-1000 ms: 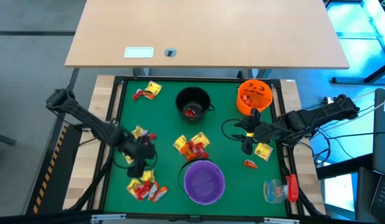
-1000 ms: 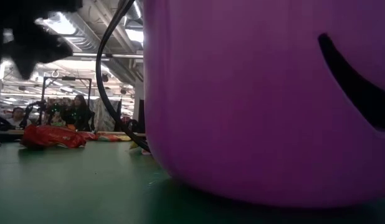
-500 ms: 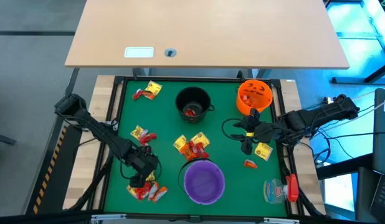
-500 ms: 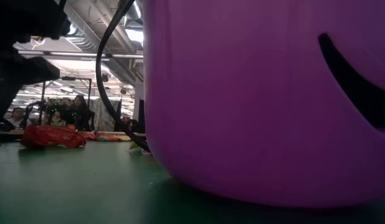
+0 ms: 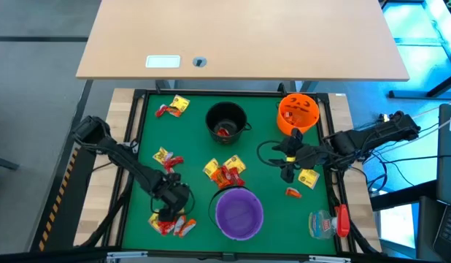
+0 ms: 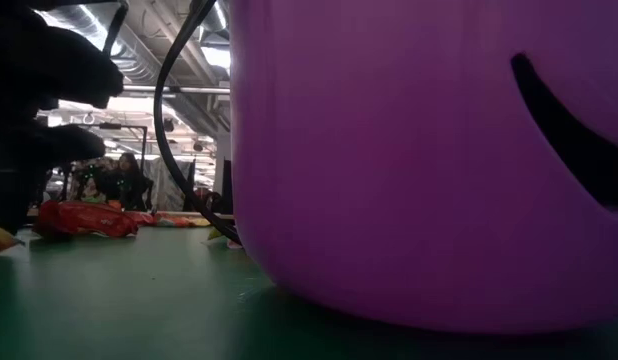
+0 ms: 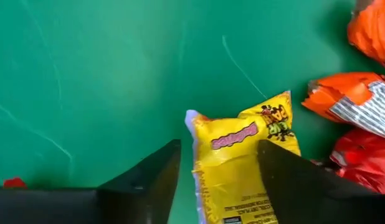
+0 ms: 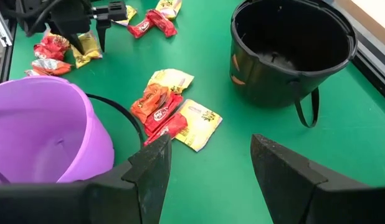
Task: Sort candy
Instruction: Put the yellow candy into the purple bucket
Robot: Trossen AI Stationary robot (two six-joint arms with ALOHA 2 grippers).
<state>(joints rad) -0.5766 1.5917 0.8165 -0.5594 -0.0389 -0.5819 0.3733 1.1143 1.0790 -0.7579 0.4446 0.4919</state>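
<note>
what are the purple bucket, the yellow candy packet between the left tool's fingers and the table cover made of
Purple bucket: looks like smooth moulded plastic with a soft sheen.
Yellow candy packet: glossy printed film, probably plastic, crimped at its end.
Table cover: matte green mat, maybe rubber or vinyl; faint pale scuff lines show.

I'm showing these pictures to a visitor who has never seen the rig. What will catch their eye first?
Probably the purple bucket at the near edge of the green table, filling the low view. Then the left gripper, open around a yellow candy packet in the pile left of that bucket, and the orange bucket at the far right corner.
</note>
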